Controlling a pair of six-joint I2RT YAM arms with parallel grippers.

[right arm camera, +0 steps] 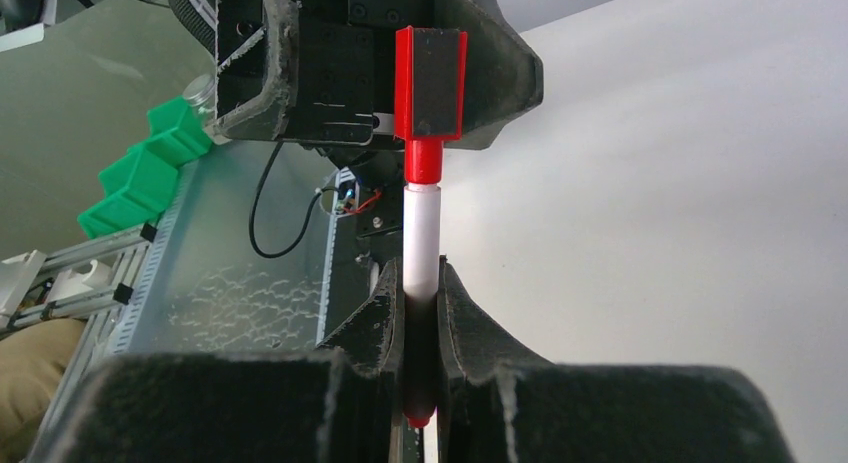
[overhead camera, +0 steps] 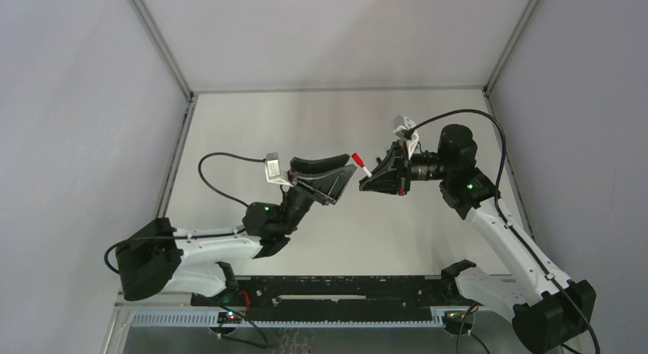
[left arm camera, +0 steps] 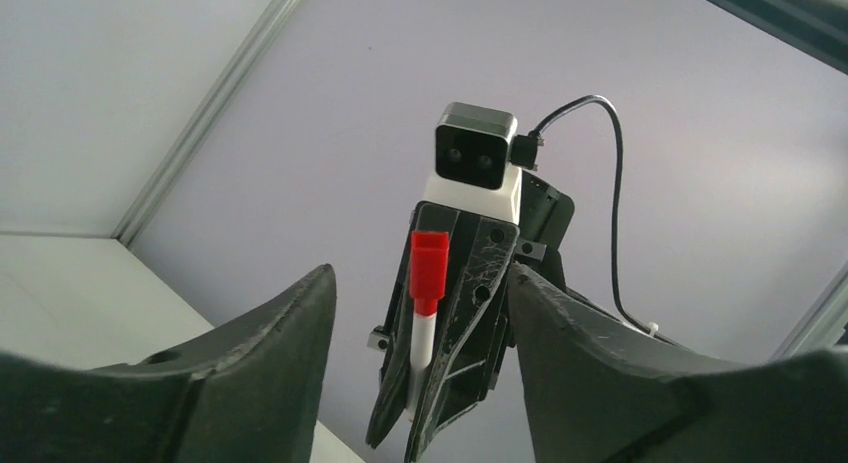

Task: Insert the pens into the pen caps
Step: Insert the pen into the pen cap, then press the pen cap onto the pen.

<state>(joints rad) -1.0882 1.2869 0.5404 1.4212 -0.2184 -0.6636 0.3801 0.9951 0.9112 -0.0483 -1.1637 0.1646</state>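
Pen (right arm camera: 420, 238) with red cap (right arm camera: 430, 83) sits clamped in right jaws, barrel half hidden; left jaws gape.

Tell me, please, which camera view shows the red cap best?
The right wrist view: the cap appears close and sharp, seated on the pen. The left wrist view shows it smaller; the top view shows only a red speck.

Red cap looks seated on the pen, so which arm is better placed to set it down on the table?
Right. The right end effector is shut on the pen, which carries the red cap. The left end effector is open, its fingers clear of the cap on both sides, holding nothing.
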